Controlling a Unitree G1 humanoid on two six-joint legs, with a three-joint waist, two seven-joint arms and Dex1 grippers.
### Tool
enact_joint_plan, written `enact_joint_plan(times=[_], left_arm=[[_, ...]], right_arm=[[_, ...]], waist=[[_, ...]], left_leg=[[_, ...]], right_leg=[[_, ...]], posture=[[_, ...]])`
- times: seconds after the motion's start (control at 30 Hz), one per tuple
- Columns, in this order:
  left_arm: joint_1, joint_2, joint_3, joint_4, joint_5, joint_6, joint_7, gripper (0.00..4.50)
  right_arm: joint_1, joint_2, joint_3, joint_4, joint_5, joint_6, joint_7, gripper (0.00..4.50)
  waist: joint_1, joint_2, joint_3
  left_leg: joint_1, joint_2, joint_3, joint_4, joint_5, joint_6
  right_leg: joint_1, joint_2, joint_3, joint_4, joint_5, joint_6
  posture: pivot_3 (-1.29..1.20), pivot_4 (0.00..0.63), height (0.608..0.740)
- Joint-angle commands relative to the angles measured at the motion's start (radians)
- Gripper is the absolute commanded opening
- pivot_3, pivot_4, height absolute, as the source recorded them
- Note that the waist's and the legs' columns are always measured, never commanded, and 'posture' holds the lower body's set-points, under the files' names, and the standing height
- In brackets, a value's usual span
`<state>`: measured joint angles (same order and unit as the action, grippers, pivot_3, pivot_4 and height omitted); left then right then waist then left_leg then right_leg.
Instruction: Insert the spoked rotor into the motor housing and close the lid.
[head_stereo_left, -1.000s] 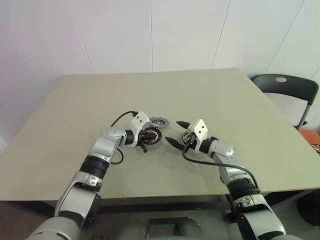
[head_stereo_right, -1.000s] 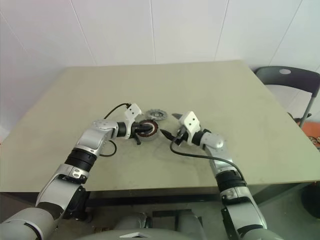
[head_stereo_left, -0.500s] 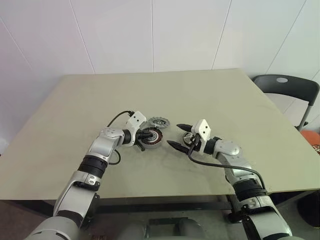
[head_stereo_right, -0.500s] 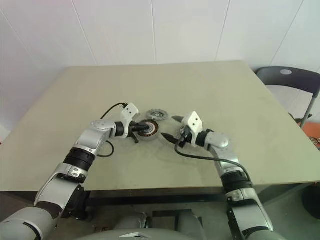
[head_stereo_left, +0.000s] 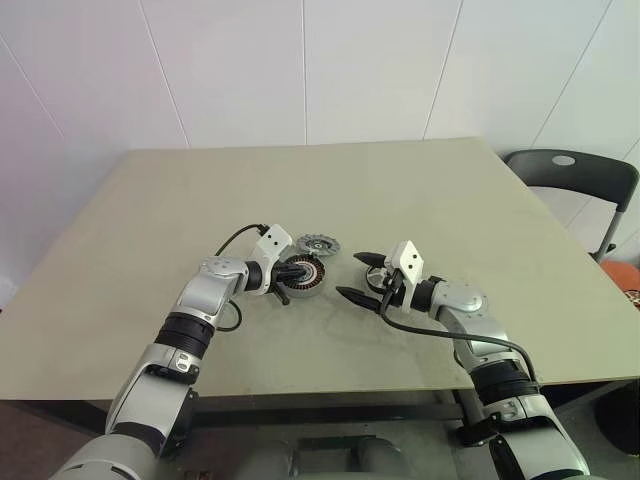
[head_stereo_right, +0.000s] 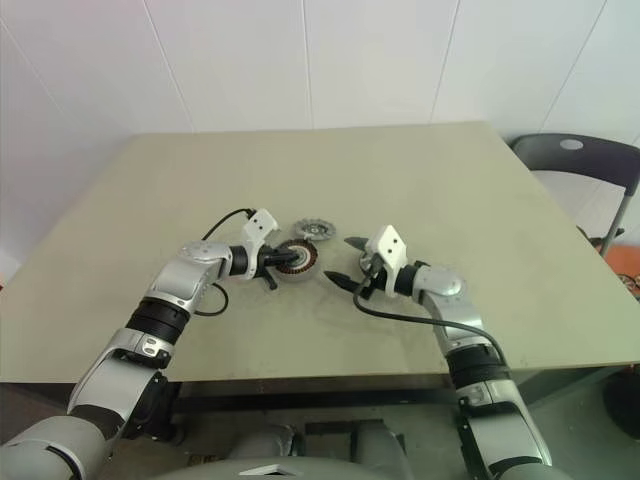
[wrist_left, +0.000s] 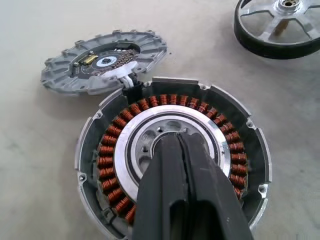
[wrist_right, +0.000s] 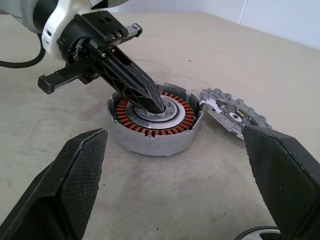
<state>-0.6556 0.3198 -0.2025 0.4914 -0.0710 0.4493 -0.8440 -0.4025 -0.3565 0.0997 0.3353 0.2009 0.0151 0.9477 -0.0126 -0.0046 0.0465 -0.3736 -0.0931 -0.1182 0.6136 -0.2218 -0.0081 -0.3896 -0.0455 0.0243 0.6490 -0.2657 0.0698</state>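
The motor housing (wrist_left: 172, 150), a silver-rimmed cup with copper windings, sits on the table (head_stereo_left: 420, 190). My left gripper (wrist_left: 180, 145) is shut, with its tips resting in the housing's dark centre hub (head_stereo_left: 300, 272). The lid (wrist_left: 102, 62), a toothed grey disc with a small circuit board, lies flat just behind the housing and is joined to it by a short wire. The spoked rotor (wrist_left: 277, 25), silver spokes in a black rim, lies on the table beside the housing. My right gripper (head_stereo_left: 348, 275) is wide open and empty, and it faces the housing from the right, a short way off.
A dark chair (head_stereo_left: 570, 175) stands past the table's right edge. Black cables loop from both wrists over the table (head_stereo_left: 235, 240). Bare tabletop lies all around the parts.
My right wrist has turned a little and its arm has swung slightly outward. The left gripper has shifted slightly left, and the parts have stayed in place.
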Motion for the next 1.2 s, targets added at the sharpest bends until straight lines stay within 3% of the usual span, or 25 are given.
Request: enact_joint_plan(times=[0.03, 0.37, 0.47, 0.6, 0.77, 0.97, 1.2], left_arm=[[0.007, 0.018, -0.025, 0.013, 0.037, 0.026, 0.012, 0.04], [0.0, 0.024, -0.011, 0.019, 0.054, -0.011, 0.06, 0.04], [-0.041, -0.029, 0.093, 0.034, -0.021, -0.101, 0.132, 0.04], [-0.066, -0.084, 0.205, -0.055, -0.176, -0.112, 0.072, 0.04], [-0.009, -0.067, 0.188, -0.165, -0.22, -0.079, -0.009, 0.04], [0.14, -0.024, 0.127, -0.294, -0.205, -0.117, -0.079, 0.04], [0.265, -0.029, 0.165, -0.301, -0.187, -0.318, -0.033, 0.04]], right_arm=[[-0.01, -0.007, -0.014, -0.036, 0.007, -0.013, -0.007, 4.5], [-0.017, -0.007, -0.011, -0.025, 0.003, -0.022, -0.013, 4.5], [-0.019, -0.004, -0.012, -0.021, 0.005, -0.024, -0.015, 4.5], [-0.02, 0.008, -0.032, -0.034, 0.06, 0.014, 0.01, 4.5], [-0.02, 0.009, -0.062, -0.071, 0.136, 0.078, 0.037, 4.5], [0.02, -0.038, -0.081, -0.086, 0.135, 0.254, -0.035, 4.5], [0.079, -0.086, -0.31, -0.238, 0.444, 0.703, -0.132, 4.5]], waist=[[0.0, 0.0, 0.0], [-0.001, 0.0, 0.0], [0.001, 0.0, 0.0], [0.002, -0.001, 0.0], [0.0, -0.001, 0.0], [0.001, 0.0, 0.0], [0.027, 0.0, 0.0]], left_leg=[[0.0, 0.0, 0.0, 0.0, 0.0, 0.0], [0.001, 0.0, 0.0, 0.0, 0.0, 0.0], [0.001, 0.0, 0.0, 0.0, 0.0, 0.0], [-0.002, 0.0, 0.0, 0.001, 0.0, 0.0], [-0.002, 0.0, 0.0, 0.0, 0.0, 0.0], [-0.001, 0.0, 0.0, 0.0, 0.0, 0.0], [-0.003, 0.0, 0.001, 0.001, 0.0, 0.001]], right_leg=[[0.0, 0.0, 0.0, 0.0, 0.0, 0.0], [0.0, 0.0, 0.0, 0.0, -0.001, 0.001], [0.0, 0.0, 0.0, 0.0, -0.001, 0.001], [-0.001, 0.0, 0.0, 0.0, 0.0, 0.001], [-0.001, 0.0, 0.0, -0.002, 0.0, 0.0], [-0.001, 0.0, 0.0, 0.0, 0.0, -0.001], [-0.002, -0.001, 0.001, -0.001, -0.001, -0.003]], posture=[[0.0, 0.0, 0.74], [0.0, 0.0, 0.74], [0.0, 0.0, 0.74], [0.0, 0.0, 0.74], [0.0, 0.0, 0.74], [0.0, 0.0, 0.74], [0.0, 0.0, 0.74]])
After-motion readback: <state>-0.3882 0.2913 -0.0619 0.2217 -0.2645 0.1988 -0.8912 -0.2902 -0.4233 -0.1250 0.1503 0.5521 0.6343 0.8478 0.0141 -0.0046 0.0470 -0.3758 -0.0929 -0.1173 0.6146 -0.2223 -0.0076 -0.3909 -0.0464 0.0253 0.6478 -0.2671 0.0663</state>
